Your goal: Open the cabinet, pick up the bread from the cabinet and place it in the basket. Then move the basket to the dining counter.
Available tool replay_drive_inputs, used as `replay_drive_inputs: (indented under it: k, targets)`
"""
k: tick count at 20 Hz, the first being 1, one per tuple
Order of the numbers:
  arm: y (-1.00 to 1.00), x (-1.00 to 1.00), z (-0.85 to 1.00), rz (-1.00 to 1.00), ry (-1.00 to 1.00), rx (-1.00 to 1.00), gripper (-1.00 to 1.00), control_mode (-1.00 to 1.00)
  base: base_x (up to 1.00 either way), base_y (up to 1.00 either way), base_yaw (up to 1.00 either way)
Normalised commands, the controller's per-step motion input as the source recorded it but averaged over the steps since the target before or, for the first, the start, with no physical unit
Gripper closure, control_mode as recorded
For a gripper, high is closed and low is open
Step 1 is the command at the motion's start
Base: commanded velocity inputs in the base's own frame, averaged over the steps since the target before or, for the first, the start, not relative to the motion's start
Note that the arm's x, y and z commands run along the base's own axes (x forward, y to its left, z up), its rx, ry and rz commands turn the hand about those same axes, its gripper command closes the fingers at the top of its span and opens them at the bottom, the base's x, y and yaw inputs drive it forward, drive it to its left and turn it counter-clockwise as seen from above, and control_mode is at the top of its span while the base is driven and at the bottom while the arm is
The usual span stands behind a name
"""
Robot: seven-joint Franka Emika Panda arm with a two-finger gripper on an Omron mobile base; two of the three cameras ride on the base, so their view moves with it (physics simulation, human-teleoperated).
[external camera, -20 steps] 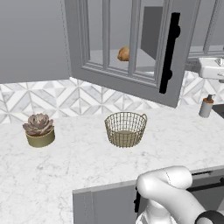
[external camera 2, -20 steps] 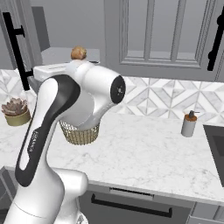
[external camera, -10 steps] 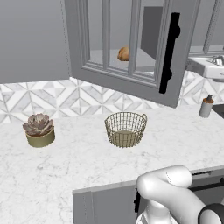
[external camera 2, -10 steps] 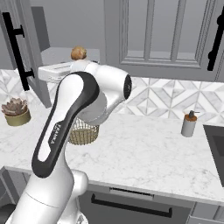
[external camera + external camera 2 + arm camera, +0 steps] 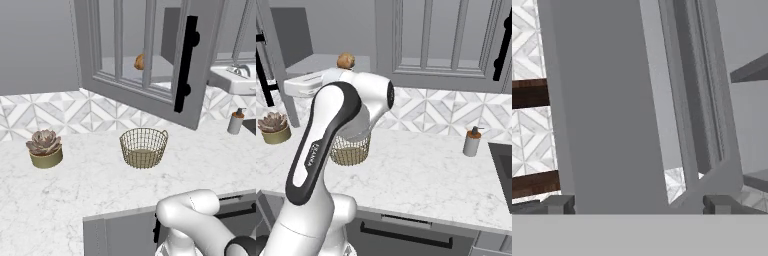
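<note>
- You have the cabinet door [image 5: 150,65] swung open over the tabletop [image 5: 90,185], its black bar handle [image 5: 185,62] on the free edge.
- The bread [image 5: 139,62] sits on the shelf inside the cabinet; in the left base view you see it through the glass panes, behind a mullion. In the right base view the bread [image 5: 346,61] shows on the shelf above the arm.
- The basket [image 5: 143,147] stands upright on the tabletop below the open door, and nothing lies in it. In the right base view the arm's elbow covers the top of the basket [image 5: 350,152].
- Your hand [image 5: 637,205] is released, fingertips [image 5: 559,204] spread wide with nothing between them, close up against the grey frame of the door.
- The open door hangs between you and the shelf on the left side, and its lower edge overhangs the basket.
- A potted succulent [image 5: 45,148] stands on the tabletop well to the left of the basket.
- A soap bottle [image 5: 235,121] stands to the right, near the sink [image 5: 232,80].
- A tiled backsplash [image 5: 60,112] runs behind the tabletop.
</note>
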Motion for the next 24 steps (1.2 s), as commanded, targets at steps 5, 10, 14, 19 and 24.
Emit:
replay_drive_inputs:
  k: [5, 10, 14, 19, 24]
  targets:
    - [1.00, -0.06, -0.33, 0.04, 0.00, -0.02, -1.00, -1.00, 0.00, 0.00, 0.00]
    - [1.00, 0.00, -0.23, 0.07, 0.00, -0.01, -1.00, -1.00, 0.00, 0.00, 0.00]
    - [1.00, 0.00, -0.14, 0.10, 0.00, -0.01, -1.00, -1.00, 0.00, 0.00, 0.00]
    - [1.00, 0.00, -0.09, 0.06, 0.00, -0.02, -1.00, -1.00, 0.00, 0.00, 0.00]
    - [0.95, 0.00, -0.12, 0.02, 0.00, -0.02, -1.00, -1.00, 0.00, 0.00, 0.00]
